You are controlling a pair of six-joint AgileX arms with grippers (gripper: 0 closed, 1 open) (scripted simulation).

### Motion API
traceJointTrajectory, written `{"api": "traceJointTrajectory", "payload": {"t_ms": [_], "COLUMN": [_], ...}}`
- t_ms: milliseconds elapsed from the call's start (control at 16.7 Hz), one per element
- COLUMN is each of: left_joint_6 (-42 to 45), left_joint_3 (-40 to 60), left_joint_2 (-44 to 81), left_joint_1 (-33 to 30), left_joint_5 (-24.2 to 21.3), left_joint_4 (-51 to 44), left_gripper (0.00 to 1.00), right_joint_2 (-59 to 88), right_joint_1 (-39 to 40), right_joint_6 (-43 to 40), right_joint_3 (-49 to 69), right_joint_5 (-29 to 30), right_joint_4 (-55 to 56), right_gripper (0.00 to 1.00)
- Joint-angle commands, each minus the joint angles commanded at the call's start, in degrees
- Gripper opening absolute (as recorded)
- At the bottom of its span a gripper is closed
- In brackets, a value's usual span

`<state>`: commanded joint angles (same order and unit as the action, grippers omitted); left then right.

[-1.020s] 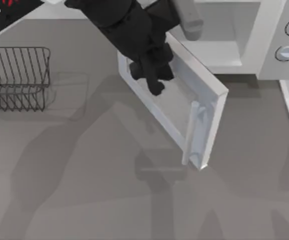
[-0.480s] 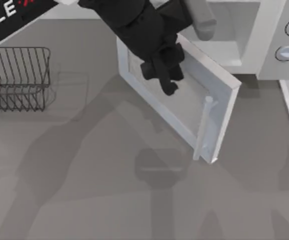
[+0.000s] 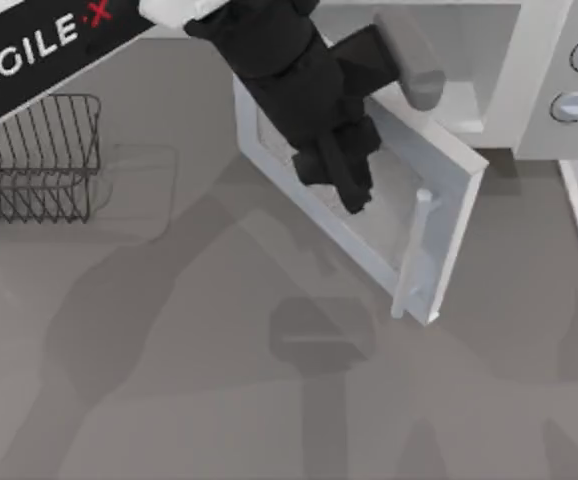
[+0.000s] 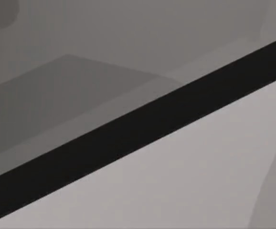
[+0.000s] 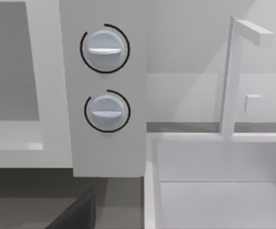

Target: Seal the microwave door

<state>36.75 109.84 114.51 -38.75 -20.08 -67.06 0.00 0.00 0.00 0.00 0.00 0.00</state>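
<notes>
The microwave door (image 3: 439, 215) stands swung out at an angle from the white microwave body (image 3: 534, 95), leaving the oven cavity (image 3: 459, 60) exposed. It is a white panel with a greyish mesh window (image 3: 389, 215) and a pale bar handle (image 3: 414, 250) near its free edge. My left arm reaches in from the upper left. My left gripper (image 3: 354, 195) rests over the outer face of the window, short of the handle. In the right wrist view I see the body's two round knobs (image 5: 104, 45) straight ahead.
A dark wire basket (image 3: 34, 155) sits at the table's left. A white sink (image 5: 219, 191) with a faucet (image 5: 231, 76) lies right of the microwave. Open grey table (image 3: 269, 400) spreads in front of the door.
The door's free edge has swung rightward, toward the microwave body. My left gripper has slid right and forward across the window, closer to the handle.
</notes>
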Motion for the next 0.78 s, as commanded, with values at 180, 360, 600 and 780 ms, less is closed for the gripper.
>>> {"api": "traceJointTrajectory", "payload": {"t_ms": [180,360,600,780], "left_joint_6": [0.1,0.2,0.3,0.1], "left_joint_3": [2.8,3.7,3.4,3.4], "left_joint_2": [-0.2,-0.2,-0.1,1.4], "left_joint_1": [-0.5,-0.6,-0.7,-2.1], "left_joint_5": [0.2,0.4,0.1,-0.7], "left_joint_4": [1.1,1.6,1.0,-1.1], "left_gripper": [0.00,0.00,0.00,0.00], "right_joint_2": [0.0,0.0,0.0,0.0], "right_joint_1": [0.0,0.0,0.0,0.0], "right_joint_6": [0.0,0.0,0.0,0.0], "right_joint_3": [0.0,0.0,0.0,0.0], "right_joint_5": [0.0,0.0,0.0,0.0], "right_joint_4": [0.0,0.0,0.0,0.0], "right_gripper": [1.00,1.00,1.00,1.00]}}
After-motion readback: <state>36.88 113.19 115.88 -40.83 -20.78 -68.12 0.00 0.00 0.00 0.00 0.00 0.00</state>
